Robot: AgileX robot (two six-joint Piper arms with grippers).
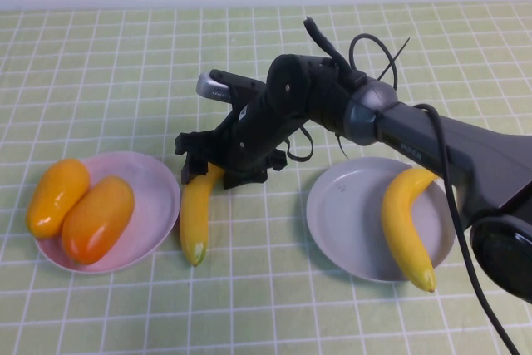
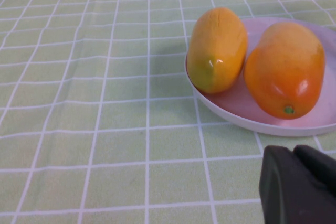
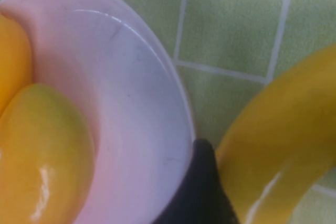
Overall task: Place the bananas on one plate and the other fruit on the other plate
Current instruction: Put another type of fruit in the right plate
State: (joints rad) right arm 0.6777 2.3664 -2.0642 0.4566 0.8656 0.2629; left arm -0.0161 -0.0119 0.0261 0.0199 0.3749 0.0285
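One banana (image 1: pixel 197 214) lies on the table between the plates, its tip toward me. My right gripper (image 1: pixel 214 174) reaches across and is closing on its upper stem end; one fingertip (image 3: pixel 202 182) presses the banana (image 3: pixel 283 129) right beside the pink plate (image 3: pixel 131 103). The second banana (image 1: pixel 407 222) lies on the grey-blue plate (image 1: pixel 345 214). The yellow-orange fruit (image 1: pixel 56 197) and the orange-red fruit (image 1: pixel 98 218) lie on the pink plate (image 1: pixel 158 197). My left gripper (image 2: pixel 299 182) is shut and empty near that plate (image 2: pixel 236 114), out of the high view.
A green checked cloth (image 1: pixel 274 305) covers the table. My right arm and its cables (image 1: pixel 374 114) stretch over the middle, above the grey-blue plate's far rim. Both fruits show in the left wrist view, yellow-orange (image 2: pixel 218 48) and orange-red (image 2: pixel 286 69).
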